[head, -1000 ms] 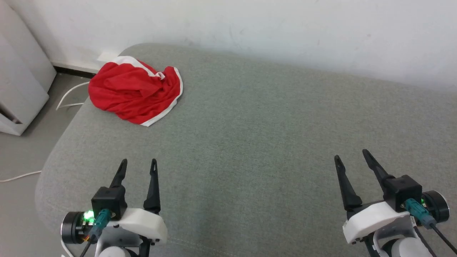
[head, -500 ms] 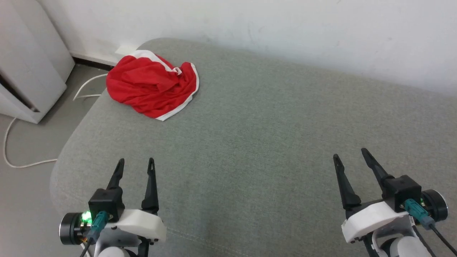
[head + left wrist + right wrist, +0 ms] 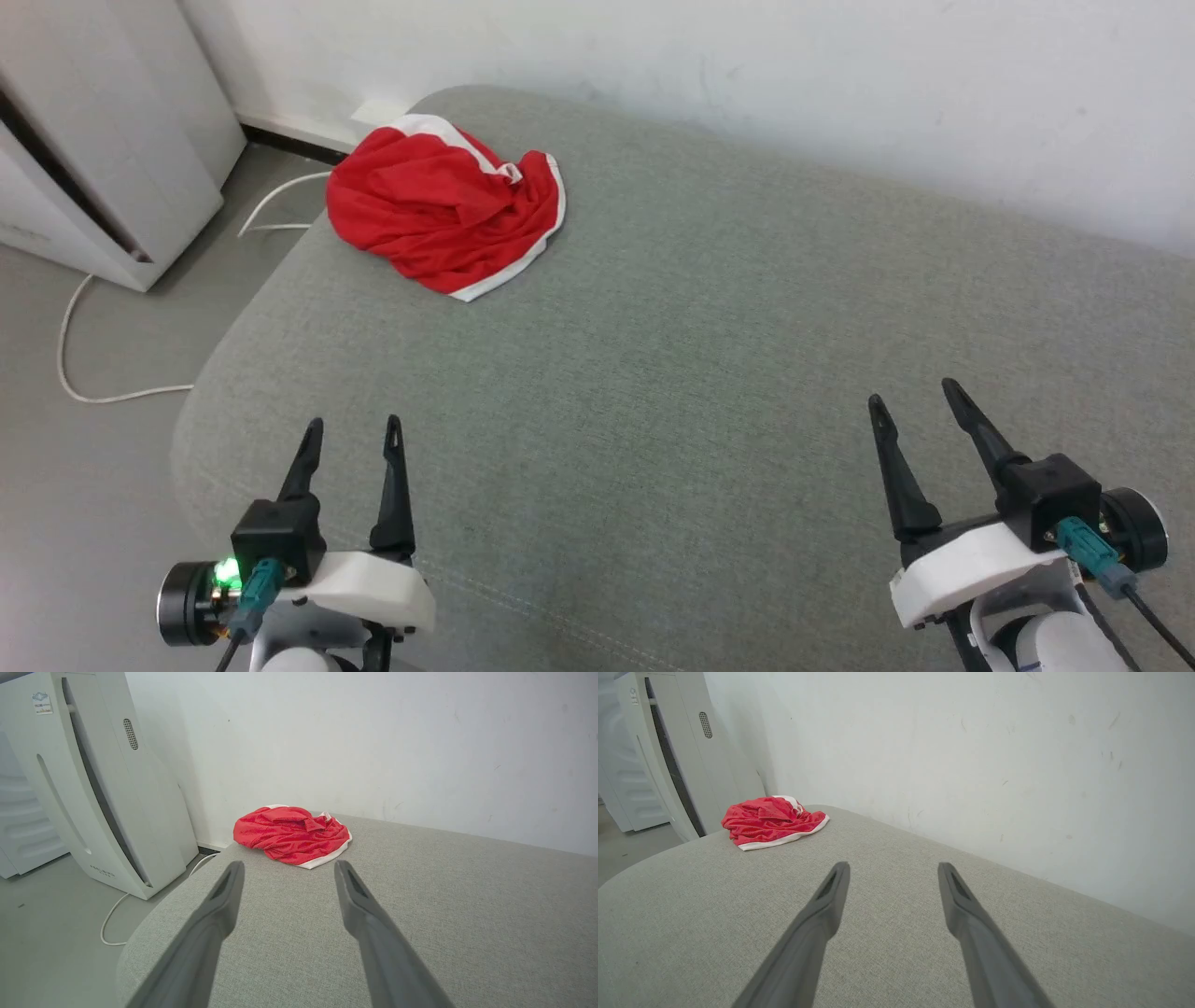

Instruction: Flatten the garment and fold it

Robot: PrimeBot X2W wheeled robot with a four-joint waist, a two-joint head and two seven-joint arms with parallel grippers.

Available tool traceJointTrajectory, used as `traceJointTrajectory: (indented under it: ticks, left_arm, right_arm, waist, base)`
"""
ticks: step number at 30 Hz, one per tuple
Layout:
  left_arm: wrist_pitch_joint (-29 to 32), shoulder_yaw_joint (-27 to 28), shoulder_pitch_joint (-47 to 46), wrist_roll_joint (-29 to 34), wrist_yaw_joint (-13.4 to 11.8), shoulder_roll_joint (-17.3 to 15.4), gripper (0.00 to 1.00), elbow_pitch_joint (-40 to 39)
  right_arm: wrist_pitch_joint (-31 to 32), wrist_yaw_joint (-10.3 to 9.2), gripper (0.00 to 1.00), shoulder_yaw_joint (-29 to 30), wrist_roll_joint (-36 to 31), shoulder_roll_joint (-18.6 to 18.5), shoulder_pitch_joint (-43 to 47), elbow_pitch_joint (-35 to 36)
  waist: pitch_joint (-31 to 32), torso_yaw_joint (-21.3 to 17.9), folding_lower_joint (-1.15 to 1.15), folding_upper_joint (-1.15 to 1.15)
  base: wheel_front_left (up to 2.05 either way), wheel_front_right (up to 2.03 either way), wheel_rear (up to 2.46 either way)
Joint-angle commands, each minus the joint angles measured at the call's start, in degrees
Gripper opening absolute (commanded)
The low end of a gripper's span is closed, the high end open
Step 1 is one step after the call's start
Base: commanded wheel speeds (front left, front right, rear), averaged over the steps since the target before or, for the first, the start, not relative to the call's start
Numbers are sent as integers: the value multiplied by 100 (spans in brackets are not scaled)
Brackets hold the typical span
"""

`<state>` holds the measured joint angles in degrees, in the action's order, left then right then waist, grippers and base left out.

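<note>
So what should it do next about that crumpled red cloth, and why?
Probably reach the left gripper forward toward the red garment. It lies bunched up at the far left corner of the grey cushion, apart from both grippers, nearer the left one than the right gripper. Both stand open and empty, so nothing can be flattened until one gets there.

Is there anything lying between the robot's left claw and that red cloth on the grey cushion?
Nothing visible does. The open left gripper and the crumpled garment are apart, with just grey cushion surface stretching between them.
</note>
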<state>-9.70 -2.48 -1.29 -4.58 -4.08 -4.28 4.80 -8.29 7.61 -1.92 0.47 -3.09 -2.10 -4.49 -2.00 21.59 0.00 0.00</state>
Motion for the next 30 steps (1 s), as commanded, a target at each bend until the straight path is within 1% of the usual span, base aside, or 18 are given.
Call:
traceJointTrajectory:
  ticks: [1, 30]
  left_arm:
    - [-58, -22, -73, -61, -36, -37, 100, 35]
    - [-405, -56, -133, -201, -166, -67, 100, 288]
  right_arm:
    - [-59, -8, 100, -1, -2, 14, -105, -20]
    - [-364, -11, 100, -68, 19, 20, -251, -187]
  waist:
    - [-10, 68, 0, 0]
    - [-92, 870, 0, 0]
  base:
    - [0, 0, 0]
    - [0, 0, 0]
